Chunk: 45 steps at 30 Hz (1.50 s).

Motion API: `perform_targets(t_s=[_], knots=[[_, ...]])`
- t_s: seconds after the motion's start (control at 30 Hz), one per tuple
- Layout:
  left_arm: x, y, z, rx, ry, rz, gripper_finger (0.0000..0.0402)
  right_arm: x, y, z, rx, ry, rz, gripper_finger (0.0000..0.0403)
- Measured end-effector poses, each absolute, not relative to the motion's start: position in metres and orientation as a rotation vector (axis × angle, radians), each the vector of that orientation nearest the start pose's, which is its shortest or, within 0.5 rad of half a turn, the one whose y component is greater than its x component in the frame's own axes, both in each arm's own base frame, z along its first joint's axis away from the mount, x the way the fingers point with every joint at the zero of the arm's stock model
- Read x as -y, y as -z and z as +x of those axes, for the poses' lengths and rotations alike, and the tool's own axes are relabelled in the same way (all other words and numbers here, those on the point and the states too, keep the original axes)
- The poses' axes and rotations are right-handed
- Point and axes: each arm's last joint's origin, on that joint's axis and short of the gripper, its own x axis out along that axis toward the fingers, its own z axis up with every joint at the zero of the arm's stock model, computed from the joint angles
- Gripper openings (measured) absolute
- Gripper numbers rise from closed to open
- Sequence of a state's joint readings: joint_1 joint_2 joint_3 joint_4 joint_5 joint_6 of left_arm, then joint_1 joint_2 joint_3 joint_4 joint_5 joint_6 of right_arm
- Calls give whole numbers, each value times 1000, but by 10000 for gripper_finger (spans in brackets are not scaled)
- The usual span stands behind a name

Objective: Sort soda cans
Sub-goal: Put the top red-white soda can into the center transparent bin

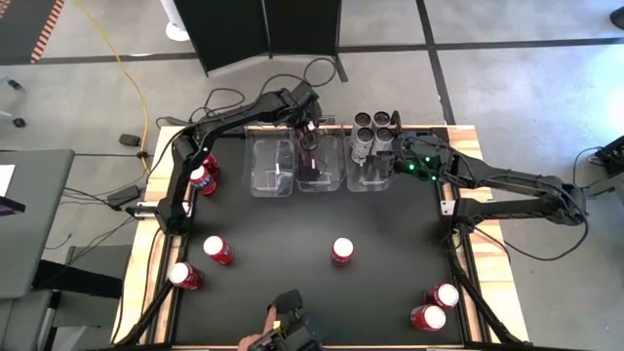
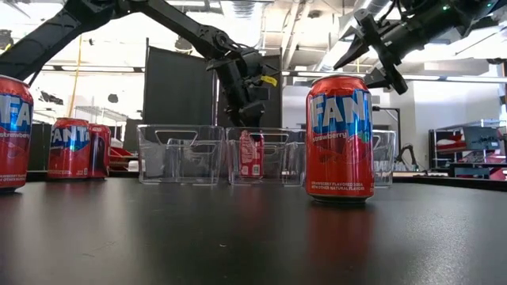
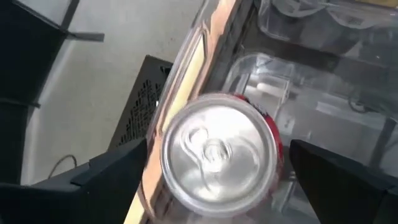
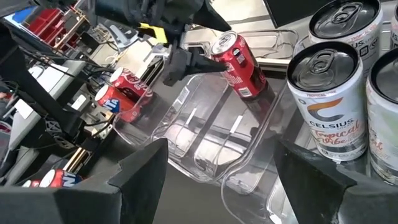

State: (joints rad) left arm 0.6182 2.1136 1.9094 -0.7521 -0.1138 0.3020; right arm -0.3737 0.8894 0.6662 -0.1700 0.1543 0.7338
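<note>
High view: black table top (image 1: 322, 292) with wood edging, on a grey concrete floor with cables. Three clear bins (image 1: 272, 166) stand in a row at the far edge. My left gripper (image 1: 310, 132) hangs over the middle bin; my right gripper (image 1: 402, 156) sits by the right bin, which holds silver-grey cans (image 1: 373, 132) standing upright. Red soda cans (image 1: 342, 251) stand scattered across the table, tops up.

Low view: workshop room behind, dark partition, shelving. Nearest red can (image 2: 339, 136) reads "FANTA strawberry", upright, long axis vertical. Another red can (image 2: 251, 153) stands upright inside the middle bin (image 2: 259, 155), my left gripper above it.

Left wrist view: straight down onto that can's silver top (image 3: 216, 151) with pull tab; my fingers (image 3: 115, 171) spread wide either side, not touching it.

Right wrist view: silver cans (image 4: 326, 99) read "CELSIUS Tropical", upright; my right fingers (image 4: 140, 171) wide apart, holding nothing.
</note>
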Motion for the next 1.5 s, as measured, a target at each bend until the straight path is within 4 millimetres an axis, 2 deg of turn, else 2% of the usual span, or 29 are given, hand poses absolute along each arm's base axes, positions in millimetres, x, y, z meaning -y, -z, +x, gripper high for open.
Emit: perform_targets(t_s=[0.33, 0.43, 0.53, 0.67, 0.8, 0.97, 1.23, 1.37, 1.5], knots=[[-251, -326, 348, -926, -557, 46, 391, 77, -276, 179, -185, 653, 744, 311], [-242, -345, 332, -939, -603, 31, 391, 77, -276, 179, -185, 653, 743, 311], [-232, -355, 316, -998, -655, -16, 390, 77, -276, 179, -186, 653, 743, 311], [-218, -358, 293, -1155, -740, -100, 388, 77, -276, 179, -187, 653, 743, 311], [-214, -356, 277, -1284, -687, -157, 387, 77, -276, 179, -188, 653, 743, 311], [-216, -363, 256, -1301, -675, -255, 387, 77, -276, 179, -196, 650, 718, 311], [-207, -379, 208, -1226, -857, -368, 386, 76, -276, 180, -208, 641, 687, 311], [-201, -371, 192, -1235, -958, -399, 386, 78, -275, 179, -218, 645, 648, 311], [-198, -348, 179, -1286, -1016, -483, 386, 82, -273, 180, -233, 660, 635, 311]])
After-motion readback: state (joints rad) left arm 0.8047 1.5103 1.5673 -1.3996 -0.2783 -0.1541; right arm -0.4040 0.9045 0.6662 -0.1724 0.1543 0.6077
